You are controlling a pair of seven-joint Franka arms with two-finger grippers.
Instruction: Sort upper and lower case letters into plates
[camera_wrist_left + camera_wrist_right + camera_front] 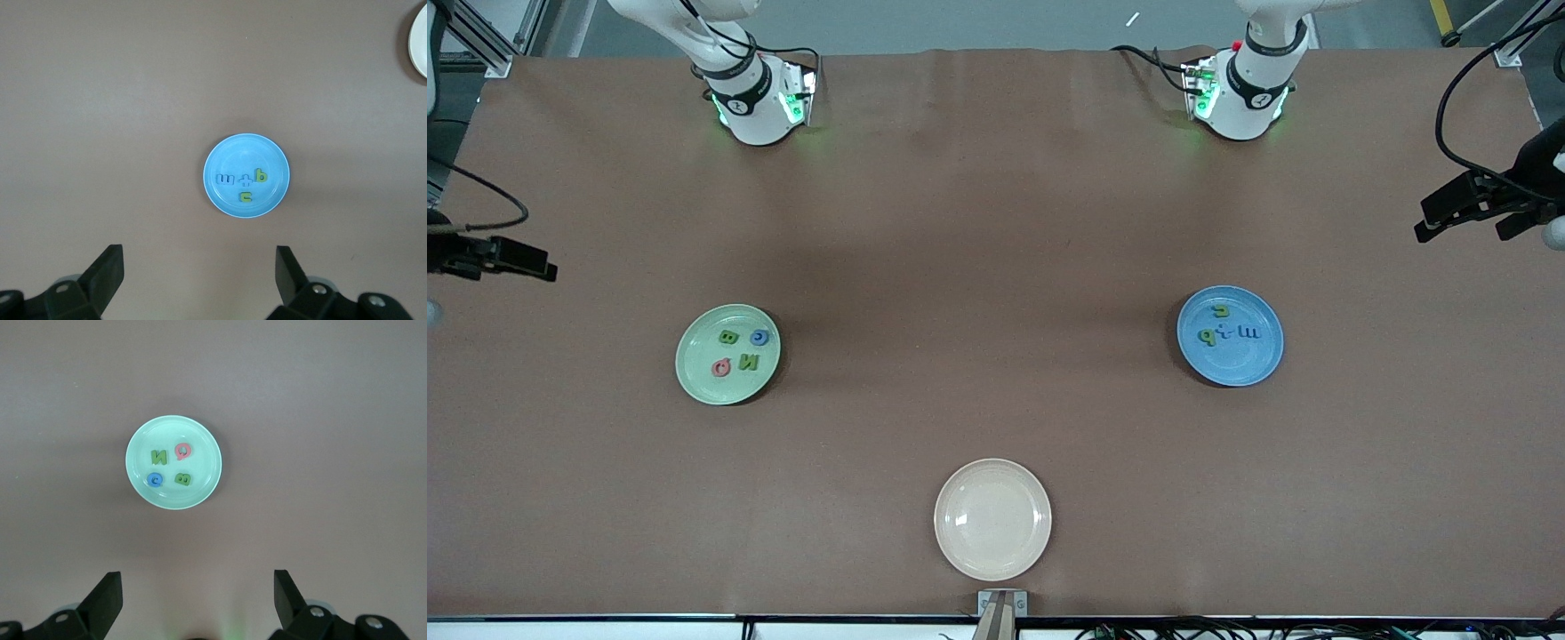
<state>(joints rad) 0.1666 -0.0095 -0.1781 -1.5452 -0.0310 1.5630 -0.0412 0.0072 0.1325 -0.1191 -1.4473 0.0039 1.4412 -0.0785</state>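
Observation:
A pale mint green plate point(694, 369) toward the right arm's end holds a green B point(727, 337), blue C point(759, 337), salmon Q point(721, 367) and green N point(748, 362). A blue plate point(1245, 364) toward the left arm's end holds a green hooked letter point(1220, 311), green b point(1207, 336), blue t point(1227, 333) and blue m point(1249, 332). My left gripper point(199, 273) hangs open and empty, high over its end of the table, with the blue plate point(230, 157) below it. My right gripper point(197, 597) hangs open and empty high over its end, above the mint plate point(173, 430).
A cream-white plate point(992, 520) with nothing on it sits nearest the front camera, midway between the two ends. Brown table surface spreads between the plates and the two arm bases.

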